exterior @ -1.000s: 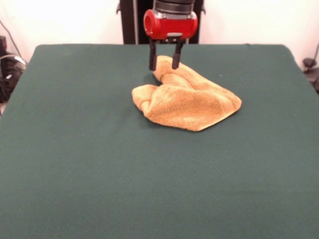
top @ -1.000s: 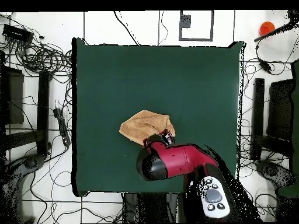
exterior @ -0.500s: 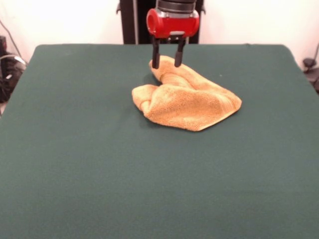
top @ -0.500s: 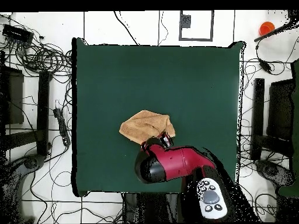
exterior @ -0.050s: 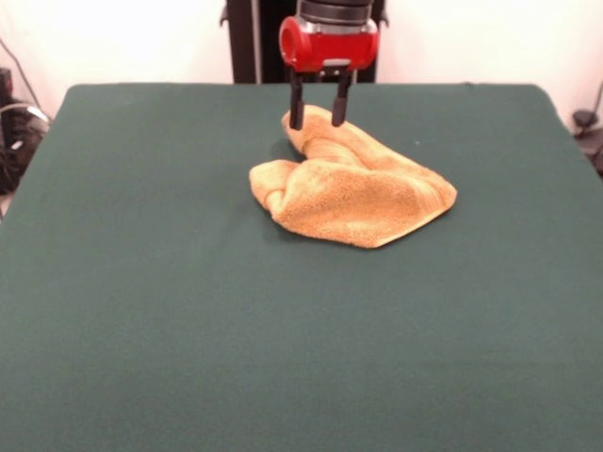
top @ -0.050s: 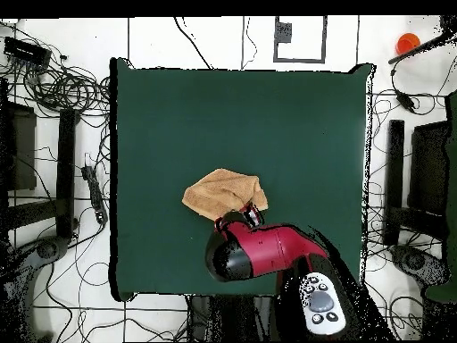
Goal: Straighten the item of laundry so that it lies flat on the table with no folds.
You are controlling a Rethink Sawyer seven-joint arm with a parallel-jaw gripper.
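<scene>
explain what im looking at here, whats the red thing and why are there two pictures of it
The red and black thing is the end of a robot arm. Its gripper has two dark fingers that work like a pincer; here they are spread open and hold nothing.

One picture comes from a camera across the table, facing the robot. The other comes from a camera overhead, looking straight down, so the arm shows as a rounded red body and everything appears turned half round.

On the large table covered in dark green cloth lies one small golden tan-orange terry-cloth towel, crumpled and folded over itself. The open fingers hang at the towel's edge nearest the robot. The job is to spread the towel flat, which is not yet done.
</scene>
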